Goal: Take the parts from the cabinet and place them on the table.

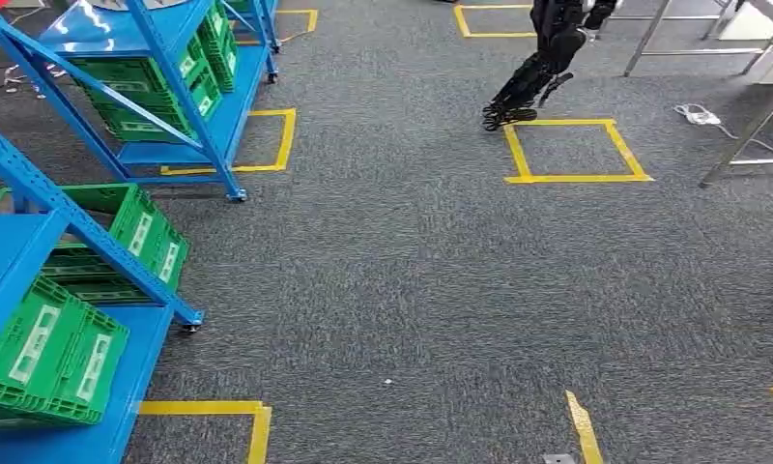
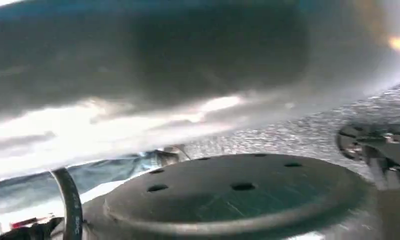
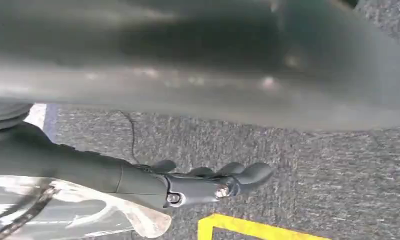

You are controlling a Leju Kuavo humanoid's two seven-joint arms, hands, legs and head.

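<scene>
- Green plastic crates [image 1: 49,362] sit on the blue steel cabinet [image 1: 15,261] at the robot's left; more crates [image 1: 151,92] fill a second rack [image 1: 185,116] beyond.
- Parts themselves: contents of the crates cannot be made out.
- Judgement: crates look stiff, light and ribbed; take hold at the rim or side handholds.
- Right robot hand [image 3: 208,182] hangs over the grey carpet [image 1: 412,271], fingers stretched out, holding nothing, well apart from the crates.
- Left robot hand: state cannot be told.
- Metal table legs [image 1: 750,126] stand at the far right; only a corner of the tabletop is in frame.

Green crates [image 1: 49,353], blue shelving [image 1: 15,256]
</scene>
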